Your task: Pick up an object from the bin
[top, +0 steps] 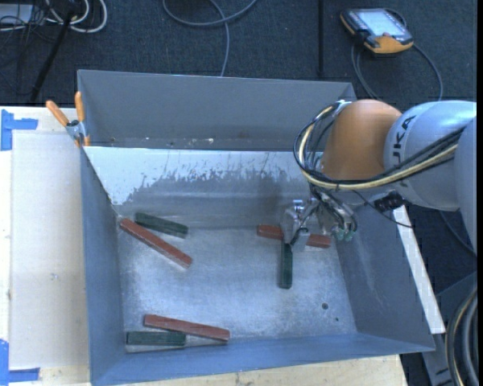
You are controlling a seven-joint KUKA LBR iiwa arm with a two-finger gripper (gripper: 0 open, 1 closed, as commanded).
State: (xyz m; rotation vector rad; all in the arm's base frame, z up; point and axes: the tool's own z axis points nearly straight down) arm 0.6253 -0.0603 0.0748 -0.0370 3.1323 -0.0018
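At three o'clock in the bin (217,123), my gripper (297,227) sits low where a red-brown bar (267,232) crosses a dark green bar (285,268) pointing toward six. Whether my jaws are clenched or released, I cannot tell. I judge this crossing the nearest target, since the other bars (157,240) lie well apart at nine and seven.

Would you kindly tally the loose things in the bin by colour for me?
Dark green bars: 3 (upper left, bottom left, middle right)
Reddish-brown bars: 3 (upper left, bottom left, middle right)
Total: 6
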